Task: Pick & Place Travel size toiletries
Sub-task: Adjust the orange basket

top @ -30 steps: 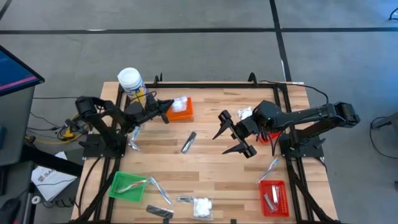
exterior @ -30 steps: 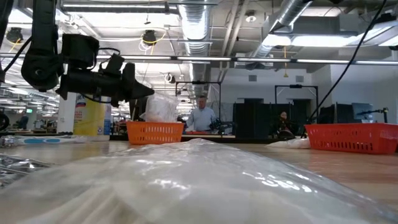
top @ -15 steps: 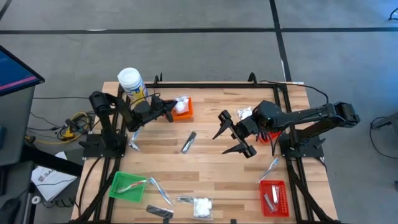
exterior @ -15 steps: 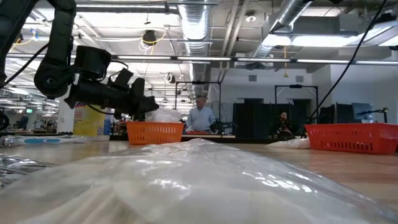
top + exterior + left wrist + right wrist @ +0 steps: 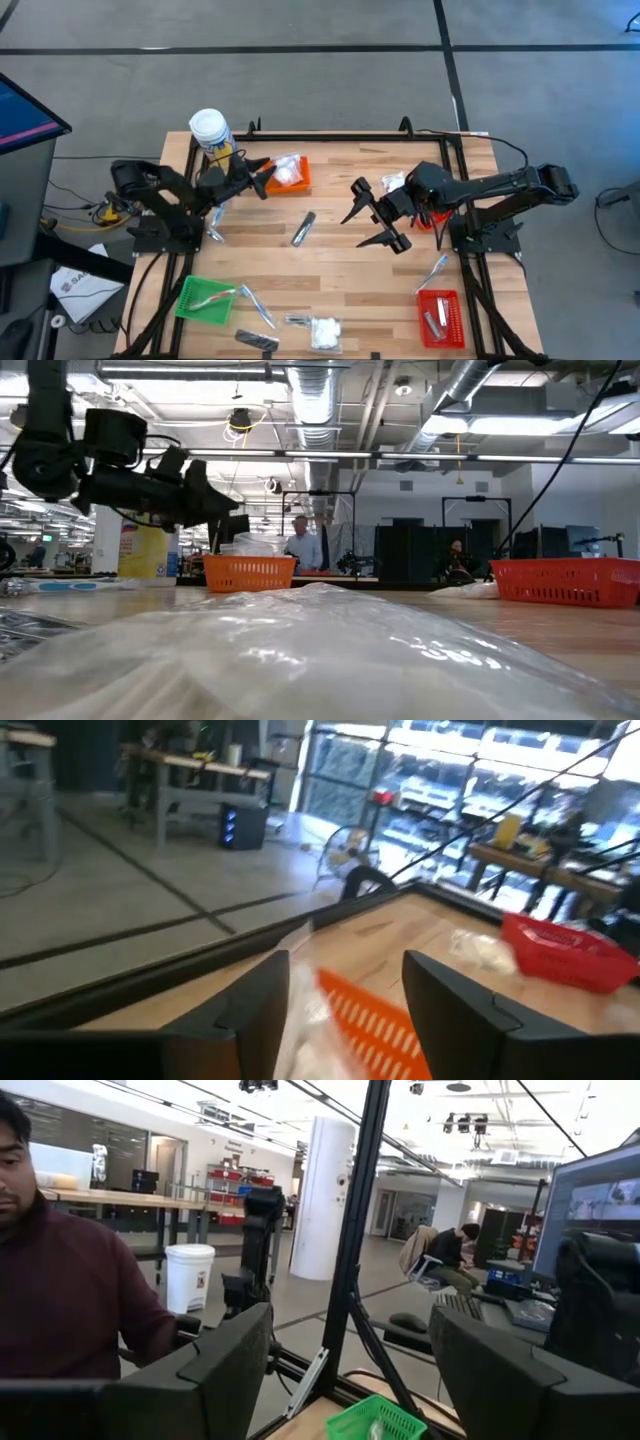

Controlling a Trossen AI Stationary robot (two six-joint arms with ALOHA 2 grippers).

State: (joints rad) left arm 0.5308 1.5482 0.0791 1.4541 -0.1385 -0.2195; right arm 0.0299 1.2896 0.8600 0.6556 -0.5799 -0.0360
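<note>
My left tool [image 5: 258, 184] hangs with its fingers apart and empty just beside the orange basket [image 5: 300, 180], where a lumpy white clear-wrapped packet [image 5: 287, 172] now lies, I judge just dropped, while my right tool [image 5: 374, 215] waits open over the table [image 5: 340, 262] middle.

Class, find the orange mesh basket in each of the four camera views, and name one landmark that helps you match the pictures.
High view: orange mesh basket at the table's far left, white packet inside.
Low view: left of centre, on the table's far edge.
Left wrist view: between the left tool's fingers.
Right wrist view: not in it.
Shared landmark: the yellow-labelled jar, beside the basket in the high and low views.
</note>
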